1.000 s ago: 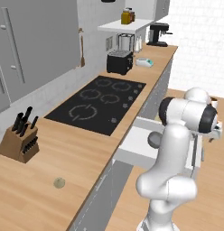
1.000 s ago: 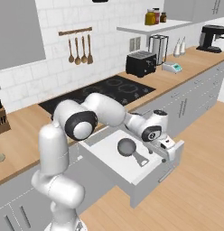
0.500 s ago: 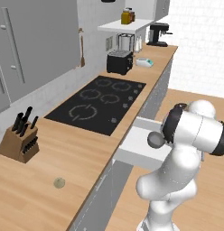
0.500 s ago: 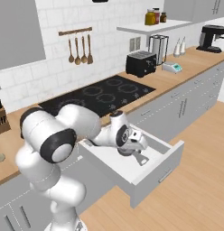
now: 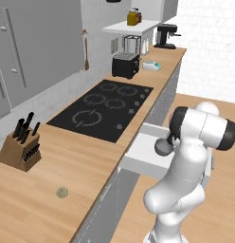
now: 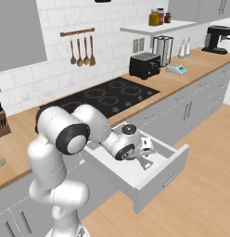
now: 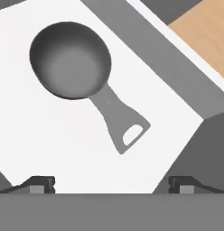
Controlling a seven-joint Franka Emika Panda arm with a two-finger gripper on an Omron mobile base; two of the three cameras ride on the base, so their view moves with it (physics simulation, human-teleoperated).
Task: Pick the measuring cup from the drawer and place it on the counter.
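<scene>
Going from the left along the bench (image 5: pixel 91 161), a knife block (image 5: pixel 20 147) is standing near the wall, with a tiny olive ball (image 5: pixel 62 192) lying on the bare wood in front of it. Next the black cooktop (image 5: pixel 103 108) is sitting flush in the wood, and wooden utensils (image 6: pixel 82 48) are hanging on the tiled wall behind it. Further right a black toaster (image 6: pixel 144 65), a paper towel roll on a stand (image 6: pixel 162 48), a small white and teal device (image 6: pixel 175 69) and a coffee machine (image 6: pixel 216 38) are crowding the far end (all well apart from the work area). Below the bench edge the drawer (image 6: pixel 158 173) is standing pulled out, and the arm is bending down into it, its bulky wrist covering much of the drawer's inside in the right base view. In the hand view the measuring cup (image 7: pixel 71 58) is lying flat on the white drawer floor, bowl up, its flat handle (image 7: pixel 122 119) pointing toward the drawer's corner, with nothing else lying beside it. The gripper (image 7: pixel 111 185) is hovering above the cup with its fingertips (image 7: pixel 39 184) spread wide apart, touching nothing, the handle's end lying nearest between them.
</scene>
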